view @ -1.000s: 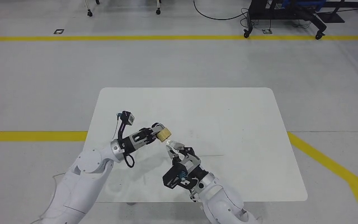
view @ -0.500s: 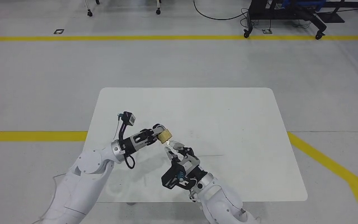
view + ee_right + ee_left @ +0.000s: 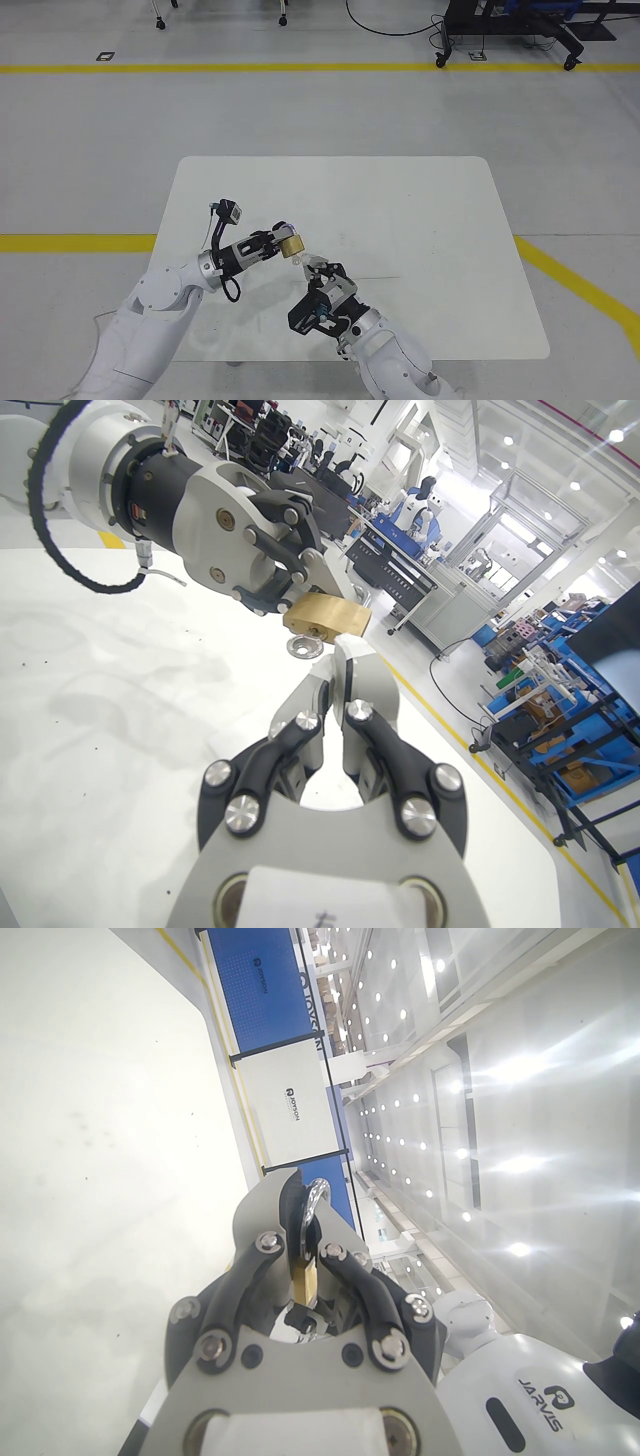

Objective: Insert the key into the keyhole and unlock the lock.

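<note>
Above the white counter [image 3: 100, 710], left hand [image 3: 281, 240] clamps the brass padlock [image 3: 327, 616], silver key [image 3: 303, 646] seated in it; right hand [image 3: 340, 655], pinched empty alongside, should next grip and turn.

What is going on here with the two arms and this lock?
The left gripper holds a brass padlock over the white table. A key sits in the padlock's keyhole. The right gripper, its fingers closed, is close beside the key but does not grip it.
</note>
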{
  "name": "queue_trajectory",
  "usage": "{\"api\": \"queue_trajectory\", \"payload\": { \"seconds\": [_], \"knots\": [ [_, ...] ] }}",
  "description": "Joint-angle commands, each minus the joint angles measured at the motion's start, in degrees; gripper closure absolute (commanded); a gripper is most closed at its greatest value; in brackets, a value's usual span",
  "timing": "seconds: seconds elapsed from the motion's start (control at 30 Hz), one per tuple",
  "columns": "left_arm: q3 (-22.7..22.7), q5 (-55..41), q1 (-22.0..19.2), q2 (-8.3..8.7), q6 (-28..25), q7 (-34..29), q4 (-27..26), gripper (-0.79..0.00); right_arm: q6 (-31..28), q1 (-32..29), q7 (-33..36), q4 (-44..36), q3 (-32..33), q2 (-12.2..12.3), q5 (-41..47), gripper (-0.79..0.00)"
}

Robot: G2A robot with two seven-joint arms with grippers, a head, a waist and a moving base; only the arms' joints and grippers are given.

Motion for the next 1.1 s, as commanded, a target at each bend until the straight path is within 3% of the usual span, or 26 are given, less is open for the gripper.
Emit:
{"api": "queue_trajectory", "payload": {
  "seconds": [0.0,0.5,0.9,1.07],
  "knots": [
    [-0.1,0.2,-0.1,-0.02,0.2,0.2,0.1,0.000,0.0,0.0,0.0,0.0,0.0,0.0,0.0,-0.332],
    [0.7,1.2,-1.2,-0.28,3.7,-0.8,0.4,0.000,0.4,-0.5,-0.6,-0.2,-0.5,-0.1,-1.6,-0.317],
    [0.7,0.8,-1.5,-0.39,4.9,-1.7,1.3,0.000,1.0,-0.8,-0.4,-0.1,-1.4,-0.3,-4.5,-0.197],
    [0.1,-1.3,-1.8,-0.54,7.4,0.1,2.4,0.000,1.3,-1.2,-0.9,-0.3,-1.5,-0.3,-5.2,-0.203]
  ]
}}
